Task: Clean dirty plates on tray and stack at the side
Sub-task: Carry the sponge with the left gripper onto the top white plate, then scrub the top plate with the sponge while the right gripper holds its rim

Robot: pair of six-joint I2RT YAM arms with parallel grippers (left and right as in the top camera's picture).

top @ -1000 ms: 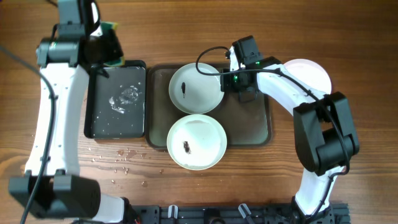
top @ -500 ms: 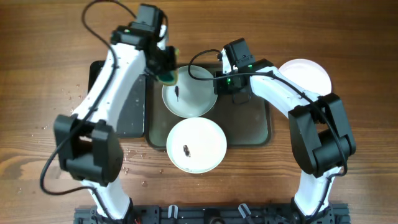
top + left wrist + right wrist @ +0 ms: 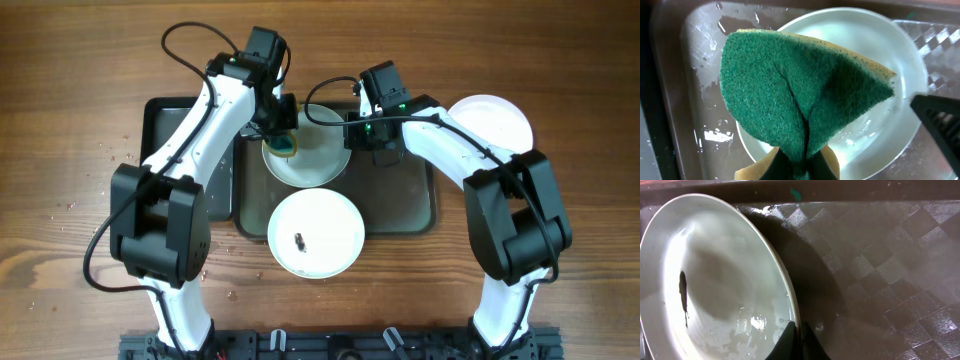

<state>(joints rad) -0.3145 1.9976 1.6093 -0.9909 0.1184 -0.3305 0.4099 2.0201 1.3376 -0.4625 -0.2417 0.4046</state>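
Three white plates show. The back plate [image 3: 318, 163] lies on the dark tray [image 3: 410, 200], and my right gripper [image 3: 362, 135] is shut on its right rim [image 3: 790, 305]. A dark smear [image 3: 683, 292] shows on it in the right wrist view. My left gripper [image 3: 283, 130] is shut on a green and yellow sponge [image 3: 286, 146] over this plate's left part; the sponge [image 3: 800, 95] covers only a small part of the plate [image 3: 890, 120]. The front plate [image 3: 315, 232] has a dark smear [image 3: 299, 238] and overhangs the tray's front edge. A third plate [image 3: 495, 118] lies on the table at the right.
A narrower black tray [image 3: 185, 150] stands left of the dark tray, partly under my left arm. Water drops lie on the wooden table [image 3: 80, 200] at the front left. The dark tray's right part [image 3: 880, 270] is bare and wet.
My left arm has swung right from the black tray, bringing the sponge down onto the back plate. The right gripper stays on the plate's rim, with the plate shifted slightly left.
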